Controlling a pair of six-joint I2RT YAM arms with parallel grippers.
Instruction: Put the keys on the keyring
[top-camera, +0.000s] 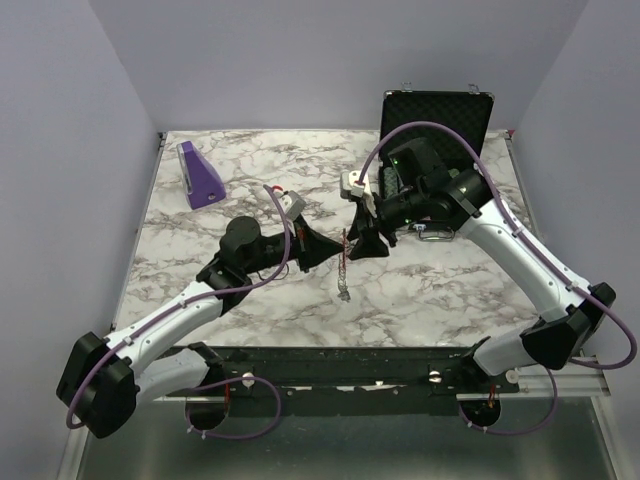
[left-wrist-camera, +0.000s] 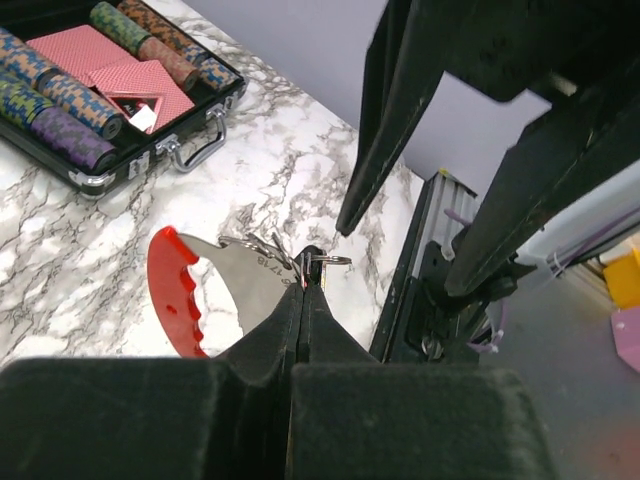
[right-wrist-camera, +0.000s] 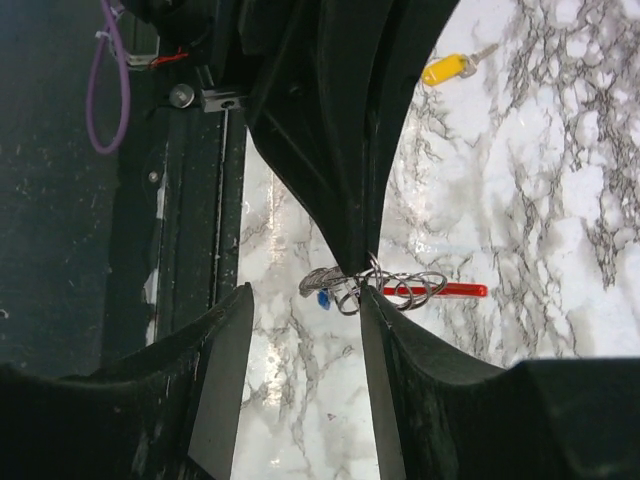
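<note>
While tight on the keyring (left-wrist-camera: 245, 275), left jaws; right jaws apart beside the keys (right-wrist-camera: 322, 292).

Faint stamped digits on keyring (left-wrist-camera: 246, 274), hard to read

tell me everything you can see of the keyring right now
The keyring is a red curved clip, plastic-looking, with a toothed inner edge, joined to a flat silvery metal piece stamped with small digits. Thin wire rings hang off that end, carrying a blue-headed key and silvery keys. The left gripper, shut, pinches the metal end. The right gripper, open, is close by; contact cannot be told. It is held over the marble table.
</note>
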